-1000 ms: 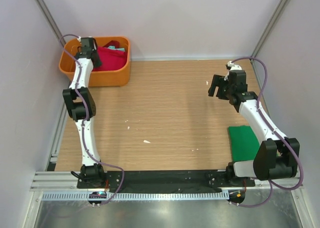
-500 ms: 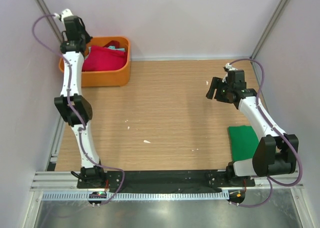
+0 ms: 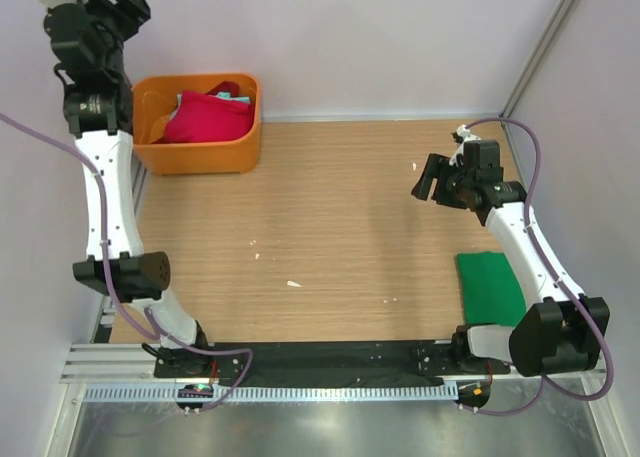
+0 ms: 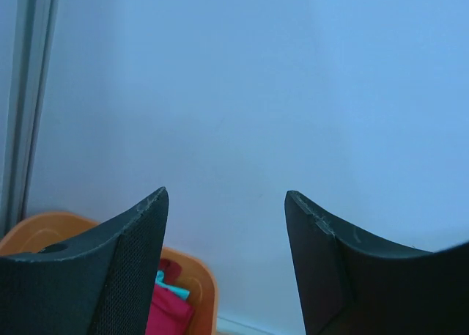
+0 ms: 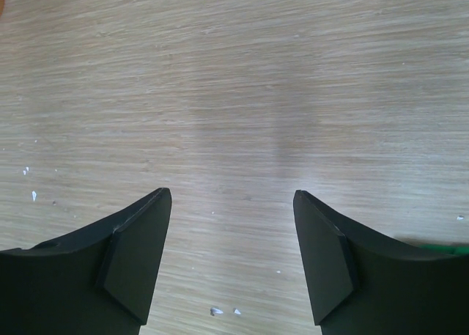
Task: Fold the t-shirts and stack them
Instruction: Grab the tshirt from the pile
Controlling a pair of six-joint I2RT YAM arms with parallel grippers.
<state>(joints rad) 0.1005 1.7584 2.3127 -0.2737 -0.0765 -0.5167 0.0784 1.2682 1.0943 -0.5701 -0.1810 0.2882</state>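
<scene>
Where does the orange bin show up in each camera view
Top external: orange bin at upper left, by the back wall.
Left wrist: bottom left corner, behind the left finger.
Right wrist: cannot tell; only a sliver at the top left edge.
Shared landmark: red shirt inside it.

Orange bin (image 3: 205,155) at far left; crimson shirt (image 3: 208,117) and bit of teal cloth (image 3: 232,97) being held inside. Green shirt (image 3: 490,287) being shown at right on light wood-grain table (image 3: 330,227), speckled with white flecks. Arms white with black joints, purple cables. Gripper fingers (image 5: 132,254) black. Walls pale lilac-grey, being rendered bluish in left wrist view.
</scene>
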